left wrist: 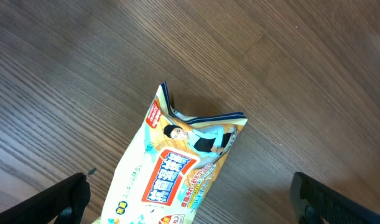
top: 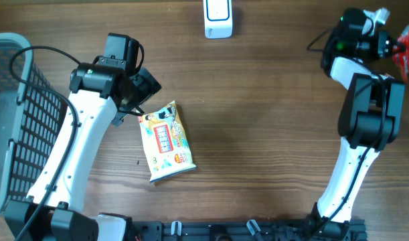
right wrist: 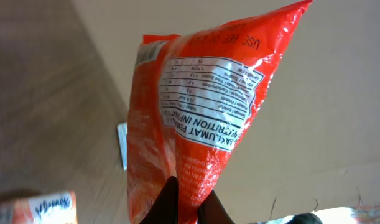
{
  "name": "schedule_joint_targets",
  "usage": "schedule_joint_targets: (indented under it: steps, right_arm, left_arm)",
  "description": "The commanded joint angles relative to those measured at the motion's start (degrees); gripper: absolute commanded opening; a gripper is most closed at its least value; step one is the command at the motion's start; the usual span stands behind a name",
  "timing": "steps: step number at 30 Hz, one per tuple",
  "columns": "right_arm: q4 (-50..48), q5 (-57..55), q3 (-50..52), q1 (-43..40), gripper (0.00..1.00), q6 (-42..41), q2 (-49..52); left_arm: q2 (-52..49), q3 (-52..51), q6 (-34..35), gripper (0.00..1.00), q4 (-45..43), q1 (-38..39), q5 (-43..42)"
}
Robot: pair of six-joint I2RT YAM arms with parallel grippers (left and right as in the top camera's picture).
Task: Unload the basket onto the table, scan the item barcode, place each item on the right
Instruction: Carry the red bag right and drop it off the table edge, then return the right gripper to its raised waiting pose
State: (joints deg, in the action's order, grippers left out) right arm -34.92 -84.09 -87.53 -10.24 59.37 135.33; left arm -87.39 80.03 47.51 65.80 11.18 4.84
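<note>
The right claw (right wrist: pixel 188 200) is pinched shut on an edge of a red snack packet (right wrist: pixel 196 112), held at the far right of the table (top: pixel 271 134), well apart from the white scanner (top: pixel 218 18). The left claw (top: pixel 145 97), spread wide, hovers over a yellow snack bag (top: pixel 167 142) lying on the tabletop.

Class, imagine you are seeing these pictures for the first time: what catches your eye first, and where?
A bright red packet, pinched in the right pincer, is held up at the far right. A yellow snack packet lies flat left of centre, under the open left pincer. A white device sits at the top edge.
</note>
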Motion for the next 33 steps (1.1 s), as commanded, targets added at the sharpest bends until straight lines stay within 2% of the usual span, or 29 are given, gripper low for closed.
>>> schedule_joint_targets:
  steps: [1, 2, 4, 6, 13, 17, 21, 23, 26, 27, 28, 29, 30, 31, 33]
  right_arm:
    - [0.04, -0.9, 4.04, -2.75, 0.05, -2.82, 0.24]
    - [0.15, -0.96, 4.85, -3.58, 0.09, -4.2, 0.24]
    - [0.17, -1.77, 5.55, -4.85, 0.28, -6.1, 0.24]
    - [0.68, -3.04, 5.55, -6.21, 0.41, -7.98, 0.24]
    - [0.44, -2.45, 5.46, -5.09, 0.47, -6.56, 0.2]
    - [-0.46, -1.75, 5.46, 1.01, 0.5, -5.11, -0.98]
    - [-0.33, -1.29, 5.49, 6.93, 0.52, -5.2, -8.74]
    - [1.09, -2.69, 5.55, 7.65, 0.52, -7.19, -13.6]
    - [12.63, -1.51, 7.67, 8.46, 0.52, -17.86, -21.42]
    - [21.88, 2.62, 8.74, 9.31, 0.51, -24.55, -25.22]
    - [43.52, 16.76, 9.27, 10.82, 0.53, -37.2, -31.52]
    - [53.05, 27.43, 9.27, 11.19, 0.55, -42.12, -34.27]
    - [60.65, 41.22, 9.27, 11.17, 0.91, -44.41, -37.22]
    - [64.89, 54.36, 9.27, 10.58, 1.0, -44.68, -40.09]
    - [68.19, 71.63, 9.27, 10.38, 1.0, -52.7, -45.2]
  left_arm:
    - [-0.07, -0.22, 0.74, 1.0, -0.04, -0.22, 1.03]
    - [-0.07, -0.22, 0.74, 1.0, -0.04, -0.22, 1.03]
    - [-0.07, -0.22, 0.74, 1.0, -0.04, -0.22, 1.03]
    - [-0.07, -0.22, 0.74, 1.0, -0.04, -0.22, 1.03]
    - [-0.07, -0.22, 0.74, 1.0, -0.04, -0.22, 1.03]
    - [-0.07, -0.22, 0.74, 1.0, -0.04, -0.22, 1.03]
    - [-0.07, -0.22, 0.74, 1.0, -0.04, -0.22, 1.03]
    - [-0.07, -0.22, 0.74, 1.0, -0.04, -0.22, 1.03]
    - [-0.07, -0.22, 0.74, 1.0, -0.04, -0.22, 1.03]
    - [-0.07, -0.22, 0.74, 1.0, -0.04, -0.22, 1.03]
    - [-0.07, -0.22, 0.74, 1.0, -0.04, -0.22, 1.03]
    - [-0.07, -0.22, 0.74, 1.0, -0.04, -0.22, 1.03]
    - [-0.07, -0.22, 0.74, 1.0, -0.04, -0.22, 1.03]
    - [-0.07, -0.22, 0.74, 1.0, -0.04, -0.22, 1.03]
    - [-0.07, -0.22, 0.74, 1.0, -0.04, -0.22, 1.03]
